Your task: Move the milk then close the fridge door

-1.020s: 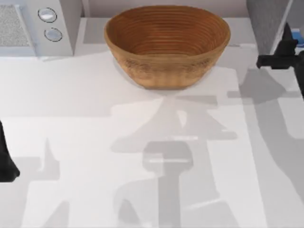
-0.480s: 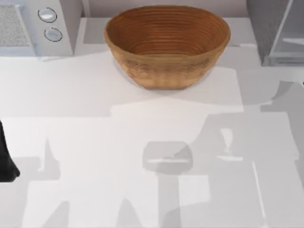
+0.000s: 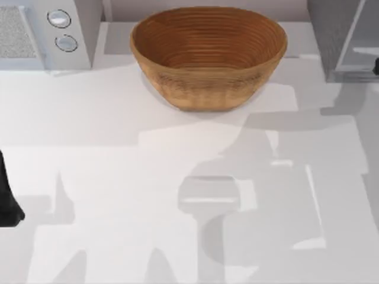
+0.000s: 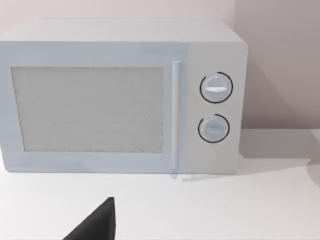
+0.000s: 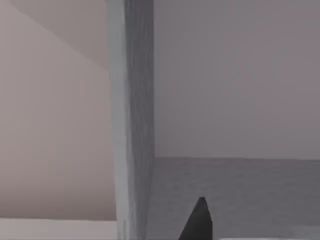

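The fridge's dark grey speckled cabinet (image 3: pixel 324 26) stands at the table's far right corner, with the pale grey glossy fridge door (image 3: pixel 360 41) right beside it. The milk is out of view. A small dark part of my right arm (image 3: pixel 376 68) shows at the right edge, just in front of the fridge door. In the right wrist view my right gripper (image 5: pixel 199 222) is close to a speckled grey upright edge of the cabinet (image 5: pixel 134 120) and a speckled grey floor (image 5: pixel 240 190). My left arm (image 3: pixel 7 201) is parked at the left edge, and my left gripper (image 4: pixel 97 224) faces the microwave.
A big woven basket (image 3: pixel 208 56) stands at the back middle of the table. A light grey microwave (image 3: pixel 41 32) with two round dials (image 4: pixel 215 88) fills the back left corner. The white tabletop (image 3: pixel 118 195) lies bare in front of them.
My right arm, which a second ago stood in front of the fridge with a bit of blue beside it, has drawn off the right edge. The glossy door panel now shows.
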